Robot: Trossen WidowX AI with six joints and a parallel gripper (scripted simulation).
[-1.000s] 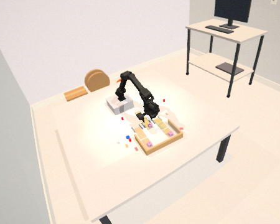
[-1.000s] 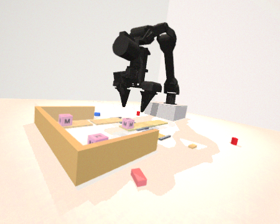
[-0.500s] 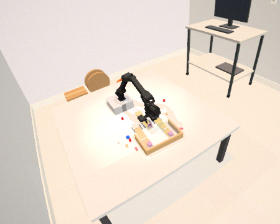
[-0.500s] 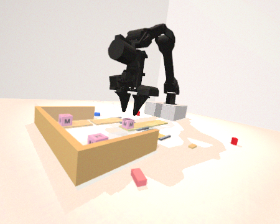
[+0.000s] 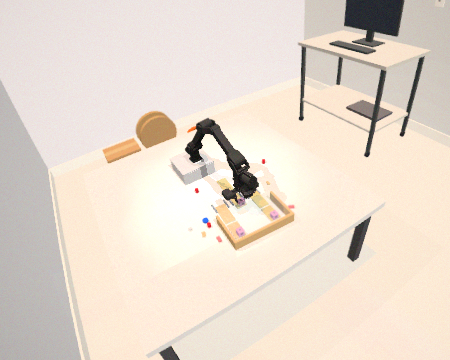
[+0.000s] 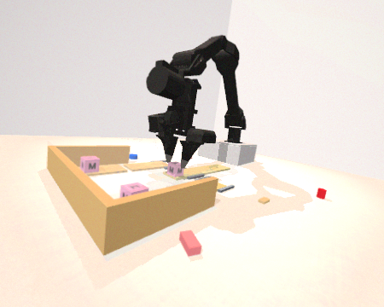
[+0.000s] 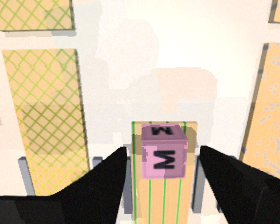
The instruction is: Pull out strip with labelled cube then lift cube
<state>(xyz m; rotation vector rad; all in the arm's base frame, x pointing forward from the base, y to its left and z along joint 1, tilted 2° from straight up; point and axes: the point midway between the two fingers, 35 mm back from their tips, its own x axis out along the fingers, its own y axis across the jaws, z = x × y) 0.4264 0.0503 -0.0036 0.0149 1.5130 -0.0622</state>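
The pink cube marked M (image 5: 241,202) (image 6: 175,170) (image 7: 164,159) stands on the far end of the green-striped strip (image 6: 206,170) (image 7: 157,205), which shows no gap where visible. My gripper (image 5: 238,197) (image 6: 176,164) (image 7: 163,151) is open, pointing down, with one fingertip on each side of this cube and space on both sides in the wrist view. The cross-hatched strip (image 5: 260,200) (image 7: 47,100) and the speckled strip (image 5: 225,214) (image 7: 260,120) are each split by a gap. Their far pieces carry other pink cubes, one at the right (image 5: 274,215) (image 6: 134,190), one at the left (image 5: 240,232) (image 6: 90,165).
A wooden wall (image 5: 265,231) (image 6: 158,210) borders the far ends and outer sides of the strips. Low grey rails (image 7: 128,200) flank the strips. Around lie a blue disc (image 5: 205,220) (image 6: 133,156), a pinkish-red block (image 5: 291,206) (image 6: 189,242) and small red pieces.
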